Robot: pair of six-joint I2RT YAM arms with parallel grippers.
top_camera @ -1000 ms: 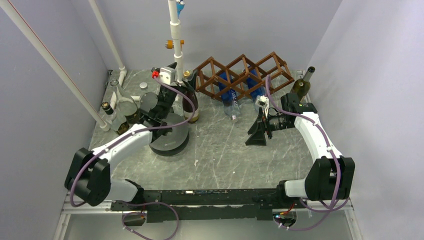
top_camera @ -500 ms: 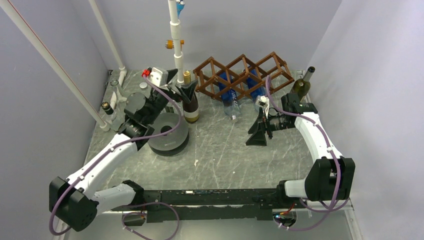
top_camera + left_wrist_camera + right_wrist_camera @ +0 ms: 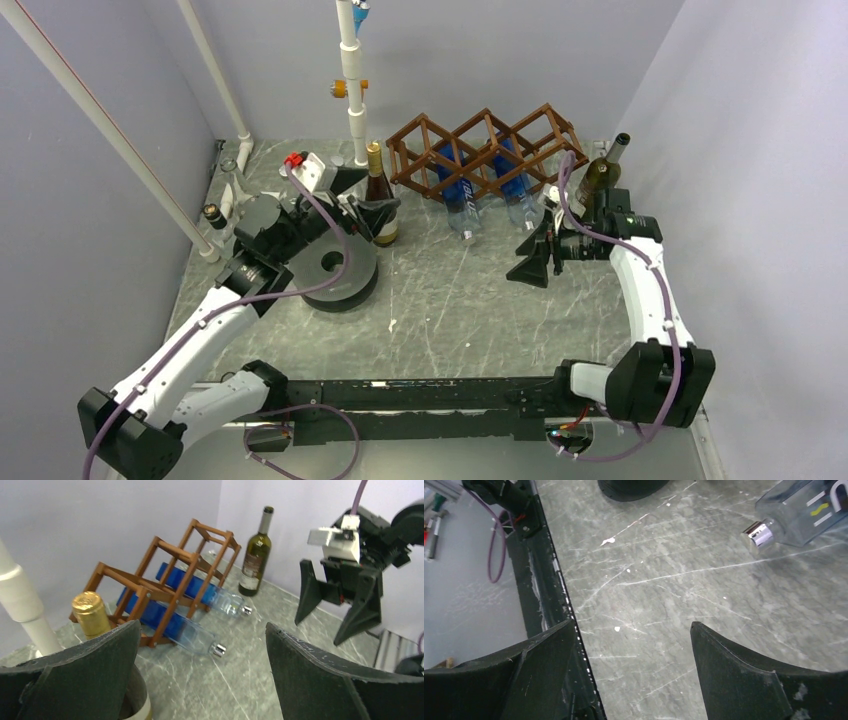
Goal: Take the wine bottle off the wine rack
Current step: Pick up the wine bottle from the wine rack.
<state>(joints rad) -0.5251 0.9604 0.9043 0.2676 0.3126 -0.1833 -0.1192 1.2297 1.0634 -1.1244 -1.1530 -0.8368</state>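
The brown wooden wine rack (image 3: 487,150) stands at the back of the table. Two blue bottles (image 3: 462,205) lie in its lower cells, clear necks pointing forward; they show in the left wrist view (image 3: 172,620) too. A brown wine bottle (image 3: 379,190) with a gold foil top (image 3: 90,611) stands upright on the table just left of the rack (image 3: 165,572). My left gripper (image 3: 368,198) is open beside it with nothing between its fingers (image 3: 200,672). My right gripper (image 3: 532,258) hangs open in front of the rack's right end, near a silver-capped bottle neck (image 3: 764,532).
A green wine bottle (image 3: 598,175) stands at the back right corner. A black round disc (image 3: 335,272) lies under my left arm. A white pipe (image 3: 350,90) rises behind the brown bottle. Glassware and another bottle (image 3: 235,205) crowd the left wall.
My left gripper has stayed wide open and drawn back from the brown bottle, which stays upright. The left arm's elbow swung left. My right gripper shifted right and slightly back.
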